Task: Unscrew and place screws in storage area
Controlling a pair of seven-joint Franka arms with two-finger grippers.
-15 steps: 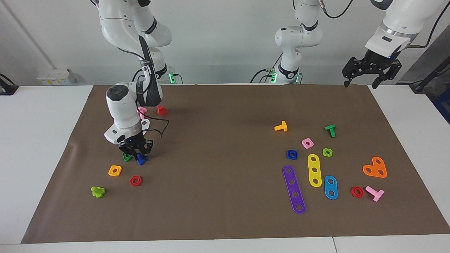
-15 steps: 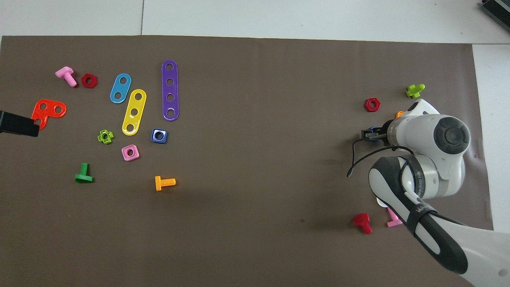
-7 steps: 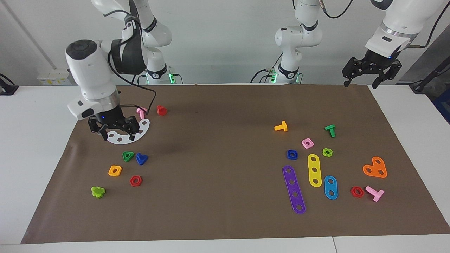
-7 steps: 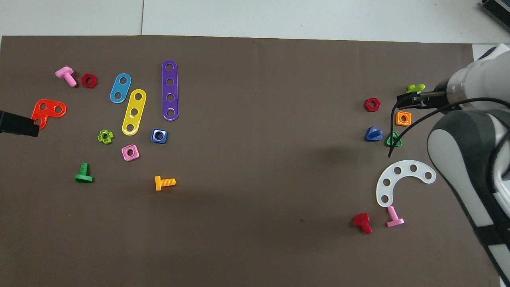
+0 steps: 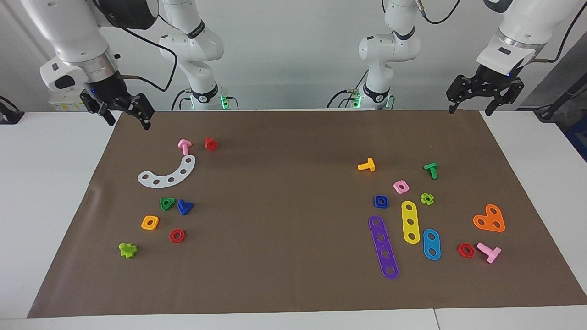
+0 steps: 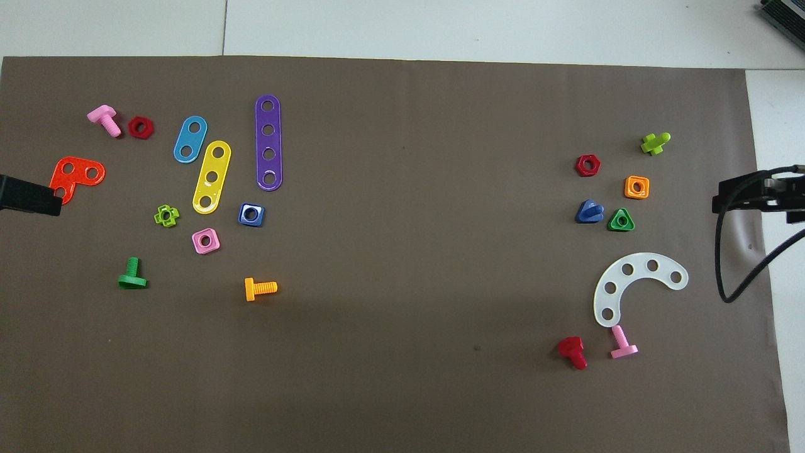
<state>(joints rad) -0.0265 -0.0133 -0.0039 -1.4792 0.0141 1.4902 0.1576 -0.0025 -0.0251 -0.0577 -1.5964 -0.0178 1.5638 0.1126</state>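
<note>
The dark-blue screw [image 5: 184,206] [image 6: 588,211] lies free on the brown mat, right beside the green triangle nut [image 5: 167,203]. It is in the storage area [image 5: 161,231] [image 6: 611,189], toward the right arm's end, with the orange square nut [image 5: 150,222], red hexagon nut [image 5: 177,235] and white curved strip [image 5: 167,174]. My right gripper [image 5: 128,122] [image 6: 755,194] hangs open and empty, raised over the mat's corner at its own end. My left gripper [image 5: 471,110] [image 6: 28,195] waits open above the mat's corner at the left arm's end.
A pink bolt [image 5: 184,146] and a red bolt [image 5: 211,144] lie near the white strip, a lime cross piece [image 5: 127,250] by the storage nuts. Toward the left arm's end lie purple [image 5: 383,246], yellow and blue strips, a blue square nut [image 5: 380,201], several bolts and nuts.
My right gripper let go of the blue screw beside the green triangle nut, then rose and drew back to the mat's corner. The white strip now shows whole. The left arm has not moved.
</note>
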